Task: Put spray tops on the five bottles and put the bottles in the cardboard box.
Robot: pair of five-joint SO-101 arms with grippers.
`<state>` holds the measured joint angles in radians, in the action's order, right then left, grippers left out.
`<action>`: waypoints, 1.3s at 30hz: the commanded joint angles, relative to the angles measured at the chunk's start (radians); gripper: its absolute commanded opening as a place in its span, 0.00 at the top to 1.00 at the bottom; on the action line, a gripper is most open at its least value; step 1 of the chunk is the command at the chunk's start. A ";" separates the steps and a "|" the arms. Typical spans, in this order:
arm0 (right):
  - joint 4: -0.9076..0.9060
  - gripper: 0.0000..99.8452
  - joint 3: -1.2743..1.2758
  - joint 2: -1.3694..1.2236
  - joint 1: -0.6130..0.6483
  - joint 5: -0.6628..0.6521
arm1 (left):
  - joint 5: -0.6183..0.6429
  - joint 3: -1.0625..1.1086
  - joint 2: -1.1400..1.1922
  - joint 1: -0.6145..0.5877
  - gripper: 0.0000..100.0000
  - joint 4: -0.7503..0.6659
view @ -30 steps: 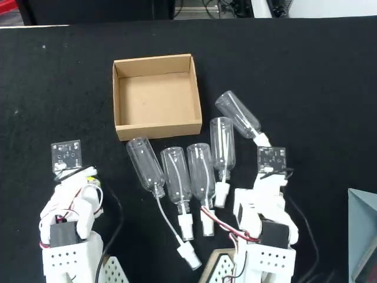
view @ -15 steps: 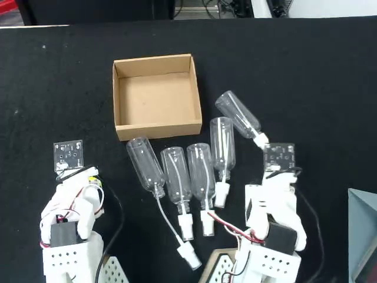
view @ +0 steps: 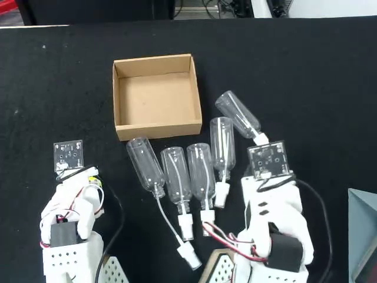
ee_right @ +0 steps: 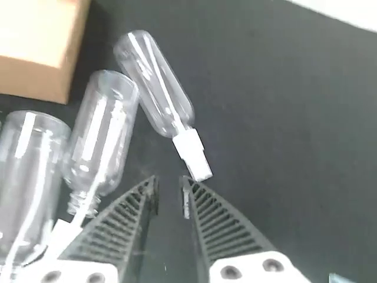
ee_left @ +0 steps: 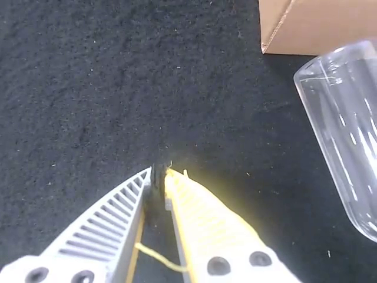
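Five clear bottles lie on the black table in front of the cardboard box (view: 156, 94). The leftmost bottle (view: 145, 162) has its spray top (view: 189, 254) pulled out on its tube. Two bottles (view: 175, 177) (view: 200, 171) lie beside it, then a fourth (view: 222, 144) and a slanted fifth bottle (view: 237, 114). My right gripper (ee_right: 169, 184) is narrowly open and holds nothing, right at the white spray top (ee_right: 193, 154) of the fifth bottle (ee_right: 154, 82). My left gripper (ee_left: 158, 173) is shut over bare table, with the leftmost bottle (ee_left: 347, 130) off to its side.
The right arm (view: 274, 206) stands close beside the fourth bottle's spray top (view: 221, 193). The left arm (view: 69, 206) sits at the front left. A grey object (view: 362, 236) is at the right edge. The box (ee_left: 318, 23) is open-topped and holds nothing.
The right arm swung a little right, then back left, and its wrist has risen toward the high camera. The left arm has barely moved. No bottle has shifted.
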<state>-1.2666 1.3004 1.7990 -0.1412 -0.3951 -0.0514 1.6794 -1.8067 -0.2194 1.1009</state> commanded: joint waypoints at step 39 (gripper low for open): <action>0.098 0.80 -0.687 -1.265 0.290 0.279 | 0.003 0.022 -0.008 -0.036 0.97 -0.025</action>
<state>-1.2083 0.6866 0.5869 0.1274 -0.1281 -0.0514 1.6794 -1.8067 -0.2194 1.1009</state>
